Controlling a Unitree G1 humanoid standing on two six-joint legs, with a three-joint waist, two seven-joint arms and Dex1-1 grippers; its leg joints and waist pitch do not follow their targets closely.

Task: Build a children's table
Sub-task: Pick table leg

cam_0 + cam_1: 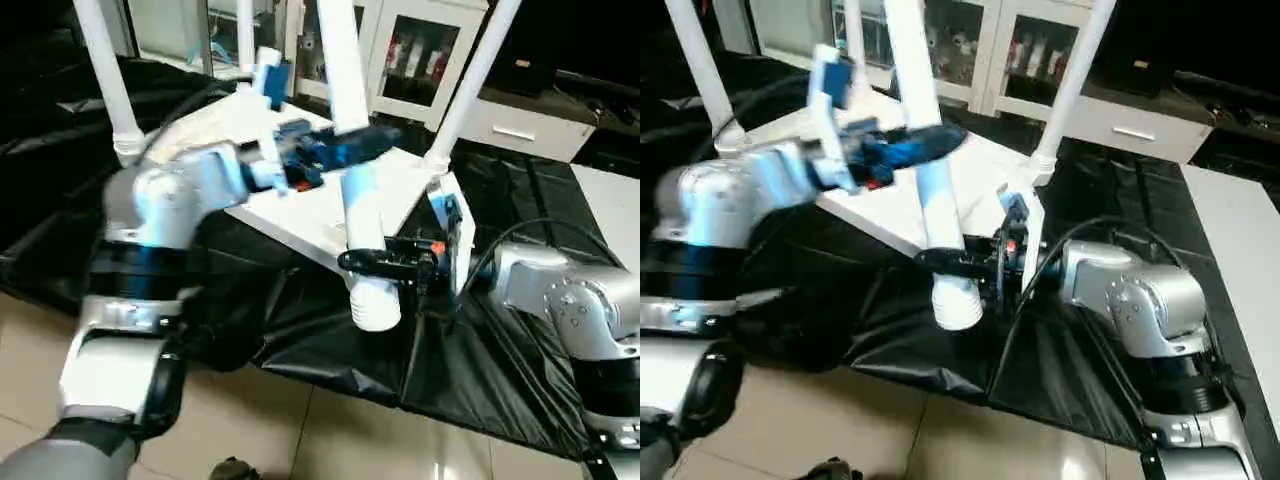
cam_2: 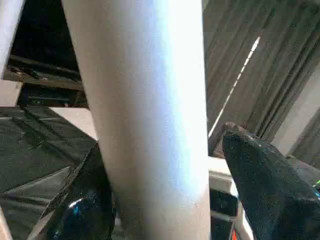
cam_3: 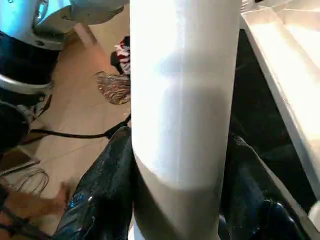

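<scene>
Fingers of my right gripper (image 1: 385,262) are clamping the long white tapered tubular leg (image 1: 358,190) low down, just off the near edge of the white plastic rectangular tabletop (image 1: 330,215); my left gripper (image 1: 345,140) is standing open around it higher up.

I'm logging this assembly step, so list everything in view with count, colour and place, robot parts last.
tabletop: one, white, upside down on the black cover.
fitted legs: three, white, standing up from corner sockets.
loose leg: one, white, held near upright at the tabletop's near edge, its thick end over the cover's edge.
black cover: one, black, draped over the work surface.
cabinet: one, white with glass doors, behind.
floor: beige tiles, below.
left gripper: black fingers around the loose leg higher up, one finger apart from it.
right gripper: black fingers clamped on the loose leg low down.
</scene>
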